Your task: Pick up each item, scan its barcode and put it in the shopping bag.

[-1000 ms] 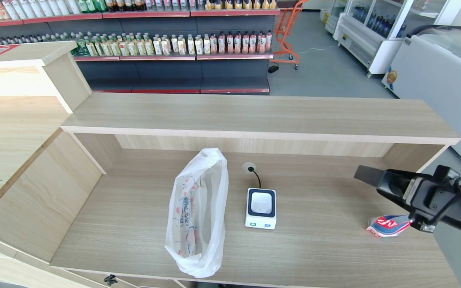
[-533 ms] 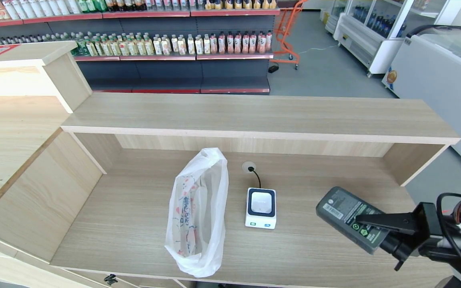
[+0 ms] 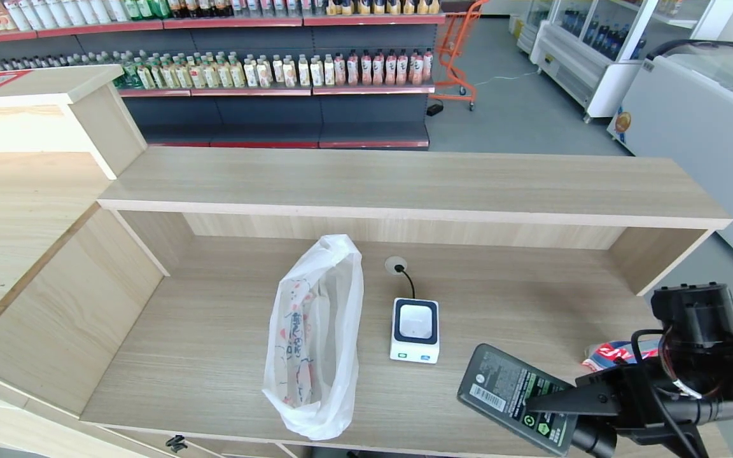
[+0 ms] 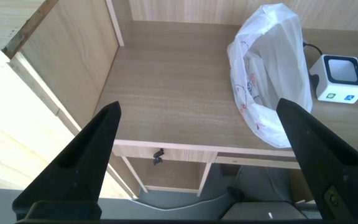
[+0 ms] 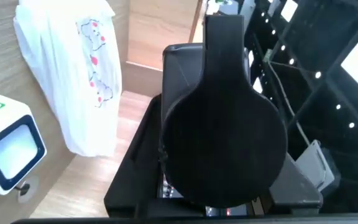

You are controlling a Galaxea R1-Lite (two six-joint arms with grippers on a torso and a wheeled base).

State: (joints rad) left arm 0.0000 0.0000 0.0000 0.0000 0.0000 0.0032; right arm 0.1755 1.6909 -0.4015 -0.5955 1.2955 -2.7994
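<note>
Holding the left gripper (image 4: 197, 107) above the near left edge of the counter (image 3: 201, 343), fingers spread wide with nothing between them.

Looking down from there on the white plastic shopping bag (image 3: 314, 337). Lying lengthwise at the counter's middle, showing red print through its side, apparently with its mouth open upward.

Passing next, just right of the bag and apart from it, to the barcode scanner (image 3: 415, 329). Facing its window upward and trailing a black cable (image 3: 407, 280) back to a hole in the counter.

Pinching a dark grey flat packet (image 3: 519, 397) in the right gripper (image 3: 541, 407), fingers pressed onto its right end. Holding it raised over the counter's near right part, near the scanner but not over it.

Judging this as the scanning step: packet lifted, not yet read or bagged. Showing its barcode label (image 3: 487, 397) upward, so probably needing a turn-over and a carry leftward until the label is facing the window, then on to the bag.

Judging the scanner and the other packet by the right arm as the things close enough to brush there.

Noting a red-and-white packet (image 3: 618, 352) lying on the counter behind the right arm, partly hidden, likely awaiting its turn. Ending with shelves of bottles (image 3: 277, 70) and freezers (image 3: 691, 121), well apart beyond the counter.
</note>
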